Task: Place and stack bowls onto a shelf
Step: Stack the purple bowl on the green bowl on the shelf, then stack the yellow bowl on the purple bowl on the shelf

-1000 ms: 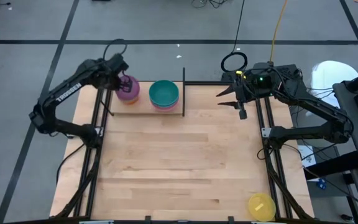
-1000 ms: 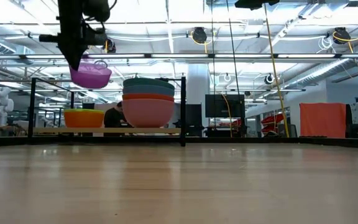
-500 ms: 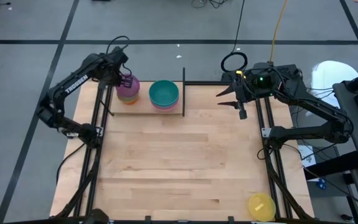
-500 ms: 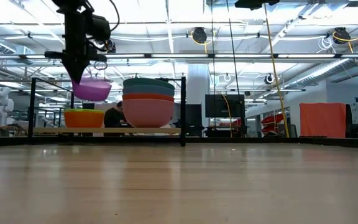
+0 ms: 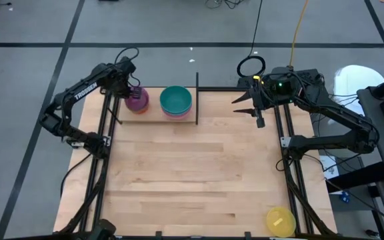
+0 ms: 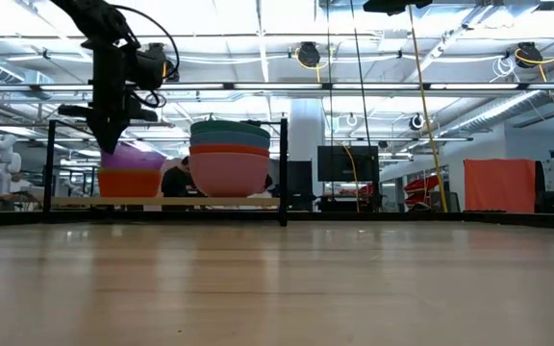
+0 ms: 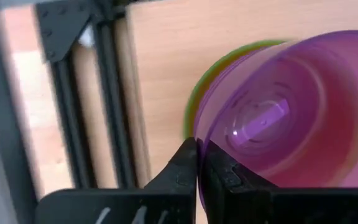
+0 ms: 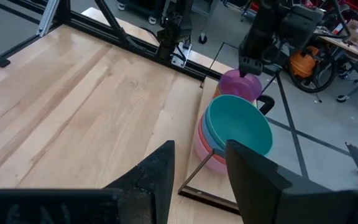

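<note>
Now left gripper (image 7: 197, 163) clamped on purple bowl (image 7: 278, 118) rim, bowl atop orange bowl (image 6: 128, 183).

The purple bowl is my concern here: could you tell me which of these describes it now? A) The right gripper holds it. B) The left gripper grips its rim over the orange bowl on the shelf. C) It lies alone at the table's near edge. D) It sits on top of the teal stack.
B: the left gripper pinches the purple bowl by its rim, low over the orange bowl on the shelf.
</note>
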